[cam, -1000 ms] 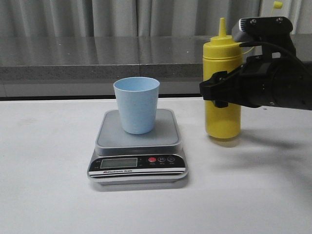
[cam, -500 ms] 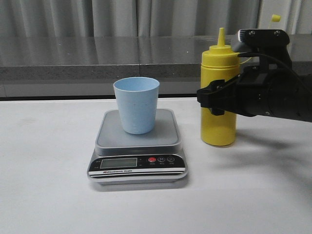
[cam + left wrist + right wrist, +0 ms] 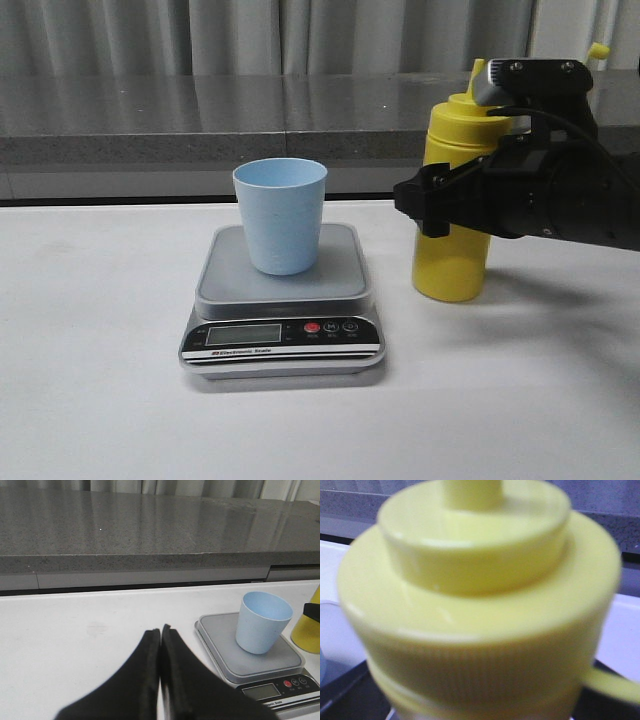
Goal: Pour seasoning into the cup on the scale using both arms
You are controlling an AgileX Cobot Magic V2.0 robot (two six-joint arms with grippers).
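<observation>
The light blue cup [image 3: 281,215] stands upright on the scale [image 3: 232,277], whose display faces the front. It shows again in the left wrist view as the cup [image 3: 262,622] on the scale [image 3: 223,642]. To the right of the scale, my right gripper [image 3: 432,208] is opening around the middle of the yellow seasoning bottle [image 3: 450,268]. The bottle leans with its top to the right and its base is at or just above the table. Its ribbed lid [image 3: 480,605] fills the right wrist view. My left gripper [image 3: 160,629] is shut and empty, to the left of the scale and outside the front view.
The bottle's small cap [image 3: 598,48] hangs out on its tether at the upper right. A grey stone ledge [image 3: 200,120] runs along the back of the white table [image 3: 100,380], with curtains behind it.
The right gripper has carried the bottle down and slightly left, toward the scale. The bottle has gone from upright to leaning, its top to the right. Cup and scale have not moved.
</observation>
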